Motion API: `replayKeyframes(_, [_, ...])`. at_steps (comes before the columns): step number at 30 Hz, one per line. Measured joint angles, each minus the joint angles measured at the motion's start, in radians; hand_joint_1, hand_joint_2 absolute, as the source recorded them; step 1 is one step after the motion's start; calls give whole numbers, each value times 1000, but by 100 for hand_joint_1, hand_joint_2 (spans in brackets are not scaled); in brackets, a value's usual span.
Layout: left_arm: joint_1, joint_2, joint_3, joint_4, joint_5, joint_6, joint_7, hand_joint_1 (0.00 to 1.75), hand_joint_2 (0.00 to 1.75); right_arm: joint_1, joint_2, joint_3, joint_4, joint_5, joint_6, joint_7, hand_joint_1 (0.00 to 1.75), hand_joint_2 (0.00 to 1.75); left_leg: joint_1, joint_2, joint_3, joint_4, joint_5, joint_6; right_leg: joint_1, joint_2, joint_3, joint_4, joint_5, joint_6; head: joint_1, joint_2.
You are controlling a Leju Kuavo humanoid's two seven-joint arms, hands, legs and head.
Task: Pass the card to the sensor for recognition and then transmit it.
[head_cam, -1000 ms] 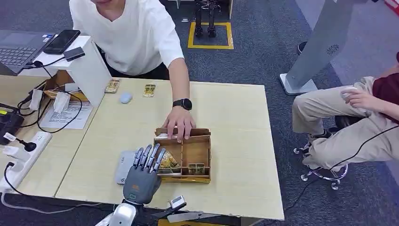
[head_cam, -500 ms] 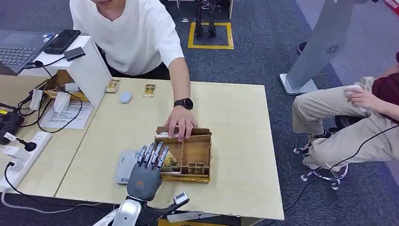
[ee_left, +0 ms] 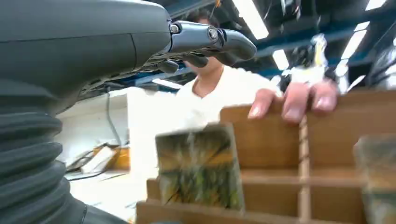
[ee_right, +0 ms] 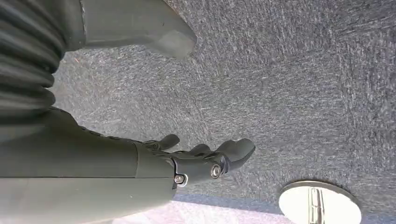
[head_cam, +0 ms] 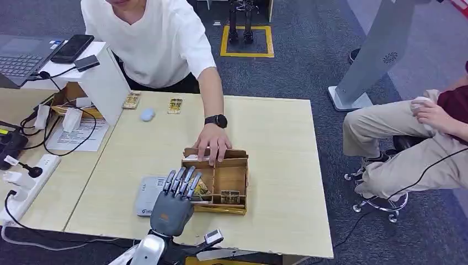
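Observation:
A wooden divided box point(head_cam: 236, 178) stands on the table's near middle. A patterned card point(head_cam: 200, 189) leans in its left compartment, and a second card point(head_cam: 230, 196) lies in the right one. My left hand point(head_cam: 174, 203) hovers at the box's left edge, fingers stretched out over the card and holding nothing. In the left wrist view the card point(ee_left: 200, 168) stands upright in the box point(ee_left: 345, 135) below my fingers point(ee_left: 212, 39). A flat grey sensor pad point(head_cam: 145, 195) lies just left of the hand. My right hand point(ee_right: 205, 161) hangs over carpet, fingers apart and empty.
A person in white across the table holds the box's far wall with one hand point(head_cam: 212, 144). Two more cards point(head_cam: 175, 105) and a small white object point(head_cam: 147, 114) lie at the far edge. A white stand, cables and a power strip point(head_cam: 25, 185) crowd the left. Another person sits at the right point(head_cam: 419, 138).
My left hand has shifted slightly right and forward, bringing its fingers further over the box's left compartment. The person's hand stays on the box.

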Motion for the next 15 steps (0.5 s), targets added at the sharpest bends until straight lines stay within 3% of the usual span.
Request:
replayKeyframes(1, [0,0,0,0,0,0,0,0,175,0,0,0,0,0,0,0,0,175,0,0,0,0,0,0,0,0,0,0,0,0,0,0])
replayKeyframes(3, [5,12,0,-27,0,43,-74,0,175,0,0,0,0,-2,0,-3,0,175,0,0,0,0,0,0,0,0,0,0,0,0,0,0])
replayKeyframes(5, [7,20,0,-27,0,42,-112,0,175,0,0,0,0,-1,0,-3,0,175,0,0,0,0,0,0,0,0,0,0,0,0,0,0])
replayKeyframes(15, [-7,22,0,-17,0,15,-111,0,175,-1,0,0,0,-3,0,-9,0,175,0,0,0,0,0,0,0,0,-1,0,0,0,0,0])
